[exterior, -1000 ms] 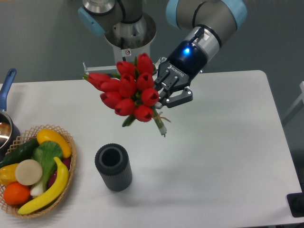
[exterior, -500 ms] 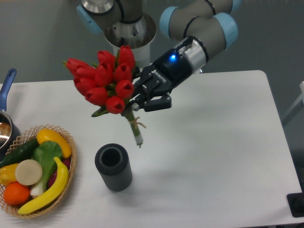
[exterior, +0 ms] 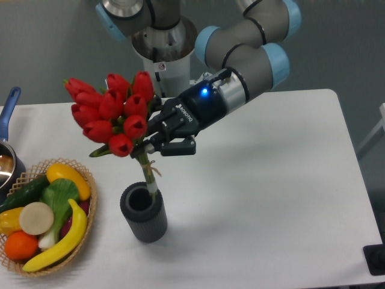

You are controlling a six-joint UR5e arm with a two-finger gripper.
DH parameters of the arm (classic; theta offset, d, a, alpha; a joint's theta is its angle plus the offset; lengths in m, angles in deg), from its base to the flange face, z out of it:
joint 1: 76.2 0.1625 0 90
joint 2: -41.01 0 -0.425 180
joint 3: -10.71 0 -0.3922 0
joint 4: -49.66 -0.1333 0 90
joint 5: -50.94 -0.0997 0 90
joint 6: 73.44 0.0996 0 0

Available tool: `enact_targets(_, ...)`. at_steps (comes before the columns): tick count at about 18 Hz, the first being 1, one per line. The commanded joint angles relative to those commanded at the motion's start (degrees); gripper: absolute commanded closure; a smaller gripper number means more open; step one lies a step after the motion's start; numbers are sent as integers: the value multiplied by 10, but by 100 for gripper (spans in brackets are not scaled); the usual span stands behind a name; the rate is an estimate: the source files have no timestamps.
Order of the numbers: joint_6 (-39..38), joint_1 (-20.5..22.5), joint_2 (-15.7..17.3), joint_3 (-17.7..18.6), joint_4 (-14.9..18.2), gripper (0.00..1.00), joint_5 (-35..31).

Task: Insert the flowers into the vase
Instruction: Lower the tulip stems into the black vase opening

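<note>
The flowers (exterior: pixel 111 111), a tight bunch of red tulip buds with green leaves, hang above the table's left half. My gripper (exterior: pixel 151 143) is shut on their green stems just below the buds. The stems point down and their lower end sits at the mouth of the vase (exterior: pixel 144 212), a dark ribbed cylinder standing upright near the front of the table. The gripper is above the vase and slightly to its right, and the bunch leans up and to the left.
A wicker basket (exterior: pixel 84 174) of colourful fruit and vegetables sits at the front left, close beside the vase. A blue-handled pot (exterior: pixel 8 108) shows at the left edge. The robot base (exterior: pixel 159 45) stands behind the table.
The gripper has carried the flowers left. The stem ends, earlier hanging in the air right of the vase, now reach its opening.
</note>
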Motion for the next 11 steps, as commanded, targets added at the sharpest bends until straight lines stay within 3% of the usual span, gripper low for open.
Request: enact_targets(11, 3, -4, -18, 22, 0, 74, 1)
